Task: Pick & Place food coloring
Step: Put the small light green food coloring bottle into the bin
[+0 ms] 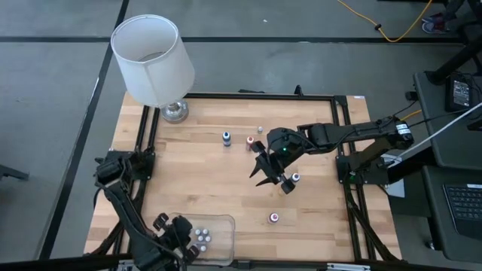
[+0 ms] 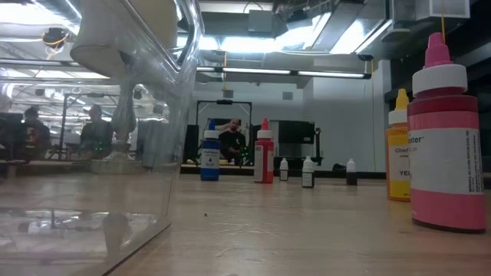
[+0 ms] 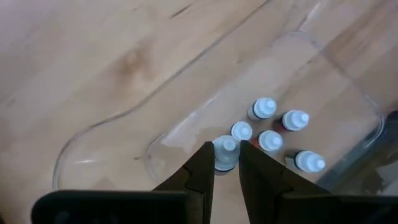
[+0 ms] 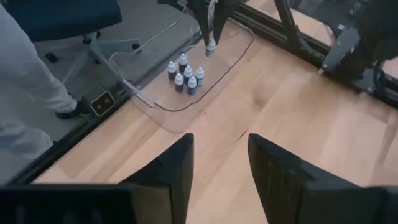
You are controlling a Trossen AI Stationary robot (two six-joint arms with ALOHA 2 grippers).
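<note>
Tray [image 1: 222, 220]: clear plastic, at the table's 7 o'clock edge in the high view; holds a cluster of small bottles [image 3: 272, 127] with pale caps.
Left gripper [image 3: 225, 163]: over the tray; jaws nearly closed, pinching one pale-capped bottle [image 3: 225, 151] just beside the cluster.
Right gripper [image 1: 271, 175]: above the table centre; jaws partly open, nothing between the fingers [image 4: 165, 171].
Loose bottles: blue [image 1: 226, 138] and red [image 1: 250, 142] at 12 o'clock from the centre, near each other; a small pale one [image 1: 260, 129] just beyond them; one [image 1: 295, 178] just beside the right gripper at 3 o'clock; one red [image 1: 274, 218] at 5 o'clock, near the front edge.
Lamp [image 1: 154, 62]: white shade, metal base, at the table's 11 o'clock corner.
Table [image 1: 196, 173]: light wood, black frame.
Room: a seated person [image 2: 229, 138] shows far behind the table in the low view.
</note>
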